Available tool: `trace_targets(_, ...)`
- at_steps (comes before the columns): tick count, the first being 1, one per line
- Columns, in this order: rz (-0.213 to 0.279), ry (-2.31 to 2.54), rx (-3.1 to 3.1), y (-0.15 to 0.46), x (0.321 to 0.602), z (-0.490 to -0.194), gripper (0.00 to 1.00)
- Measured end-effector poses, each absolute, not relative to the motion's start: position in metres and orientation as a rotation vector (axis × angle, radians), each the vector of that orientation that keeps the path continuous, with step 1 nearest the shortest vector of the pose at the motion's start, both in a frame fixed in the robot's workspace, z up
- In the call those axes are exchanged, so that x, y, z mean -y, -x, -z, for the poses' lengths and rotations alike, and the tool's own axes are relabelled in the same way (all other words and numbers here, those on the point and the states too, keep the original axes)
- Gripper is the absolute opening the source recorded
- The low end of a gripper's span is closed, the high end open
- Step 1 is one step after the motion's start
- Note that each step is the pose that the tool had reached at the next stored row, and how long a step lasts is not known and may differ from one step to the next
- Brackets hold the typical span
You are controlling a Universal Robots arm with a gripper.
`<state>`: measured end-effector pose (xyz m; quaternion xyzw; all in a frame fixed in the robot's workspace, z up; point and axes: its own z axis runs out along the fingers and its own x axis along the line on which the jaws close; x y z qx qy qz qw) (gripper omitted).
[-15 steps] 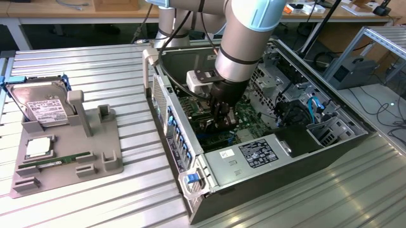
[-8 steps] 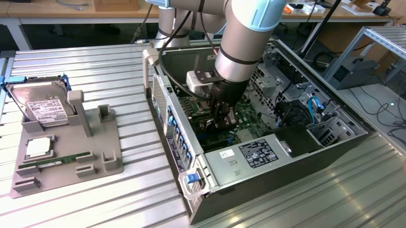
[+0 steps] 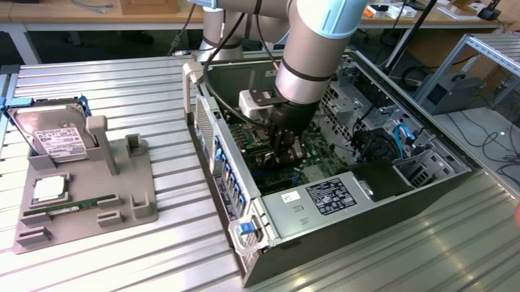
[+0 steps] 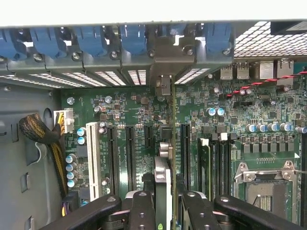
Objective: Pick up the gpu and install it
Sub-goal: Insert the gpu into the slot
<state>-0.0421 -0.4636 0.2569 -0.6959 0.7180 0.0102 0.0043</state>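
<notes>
**GPU held edge-on over the motherboard slots, inside the case**

I have the arm reaching down into the open computer case point(image 3: 341, 201), with the gripper point(image 3: 281, 152) low over the motherboard point(image 3: 313, 152). In the wrist view the gripper point(image 4: 163, 206) has its two black fingers point(image 4: 143, 211) closed in on the gpu point(image 4: 163, 187), which I see edge-on as a thin upright card running between them toward the rear wall of the case. Its silver end bracket point(image 4: 163, 72) stands against the row of blue slot clips point(image 4: 134, 38) at the back panel. The card sits in line with the long black expansion slots point(image 4: 129, 153), between the slots on one side and the longer slot point(image 4: 184, 153) on the other; I cannot tell whether its edge is seated in a slot or just above it.

On the same board I see the white slot point(image 4: 93, 158), a bundle of yellow and black cables point(image 4: 48, 139), and the cpu socket point(image 4: 266, 184).

In the exterior view, the case lies at roughly 3 o'clock from the grey parts tray point(image 3: 122, 194), well apart from it. On that tray the hard drive point(image 3: 53, 140) leans at about 10 o'clock and the RAM stick point(image 3: 69, 208) lies flat near 8 o'clock, with a square chip point(image 3: 49, 188) between them
</notes>
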Motion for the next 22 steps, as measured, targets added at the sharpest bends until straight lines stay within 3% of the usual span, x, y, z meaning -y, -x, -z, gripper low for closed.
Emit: trace_targets(22, -0.033, 2.184, -2.245, 0.0421, 0.4587, -0.2577, 0.27)
